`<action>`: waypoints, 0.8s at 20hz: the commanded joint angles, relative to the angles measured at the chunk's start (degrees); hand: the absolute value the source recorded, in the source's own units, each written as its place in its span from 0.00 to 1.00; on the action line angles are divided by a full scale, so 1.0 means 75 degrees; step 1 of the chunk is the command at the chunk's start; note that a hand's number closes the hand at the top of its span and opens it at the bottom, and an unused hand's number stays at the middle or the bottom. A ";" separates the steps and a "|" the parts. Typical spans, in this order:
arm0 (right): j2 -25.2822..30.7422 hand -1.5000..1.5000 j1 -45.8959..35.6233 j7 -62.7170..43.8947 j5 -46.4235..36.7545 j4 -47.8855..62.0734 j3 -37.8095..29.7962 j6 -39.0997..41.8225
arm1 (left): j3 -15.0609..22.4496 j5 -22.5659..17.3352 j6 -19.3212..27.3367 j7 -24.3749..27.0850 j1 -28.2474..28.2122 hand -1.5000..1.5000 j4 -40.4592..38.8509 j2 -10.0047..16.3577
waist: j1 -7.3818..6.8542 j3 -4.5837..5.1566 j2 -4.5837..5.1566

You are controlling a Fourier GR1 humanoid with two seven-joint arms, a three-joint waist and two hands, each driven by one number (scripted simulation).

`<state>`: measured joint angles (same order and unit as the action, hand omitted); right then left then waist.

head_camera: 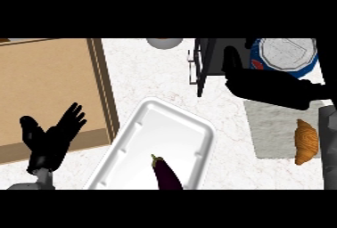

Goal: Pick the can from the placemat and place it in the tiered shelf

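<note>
Your right hand [270, 87] is clasping the blue, silver-lidded can [286, 53] | hovering beside the dark-framed tiered shelf [207, 62] at the desk's [158, 75] far edge | you are risking clipping its frame.

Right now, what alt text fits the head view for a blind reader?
The right hand holds a blue can beside the dark tiered shelf. The left hand rests open at lower left; an eggplant lies in a white tray.
</note>
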<state>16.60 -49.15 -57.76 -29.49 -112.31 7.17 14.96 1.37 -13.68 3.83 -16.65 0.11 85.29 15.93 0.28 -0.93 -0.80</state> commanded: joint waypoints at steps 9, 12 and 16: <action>0.1161 1.00 -0.2227 0.0987 0.0292 0.3438 -0.1734 0.0274 | 0.0114 0.0337 0.0124 -0.0201 0.0092 0.50 -0.0488 -0.0210 | -0.0182 0.0132 0.0165; 0.1402 1.00 -0.2144 0.1402 0.0547 0.3809 -0.1950 0.0520 | -0.0294 0.0064 -0.0312 -0.0041 0.0045 0.50 -0.0712 0.0139 | -0.0130 0.0131 0.0153; 0.1474 1.00 -0.2534 0.2047 0.0520 0.4810 -0.1834 0.0667 | 0.0134 0.0421 0.0127 0.0009 0.0126 0.50 -0.0697 -0.0470 | -0.0141 0.0131 0.0155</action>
<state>26.66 -66.26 -46.44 -25.50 -82.41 -6.51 19.14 1.08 -11.81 3.90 -17.05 1.29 85.32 14.81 -0.98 -0.78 -0.26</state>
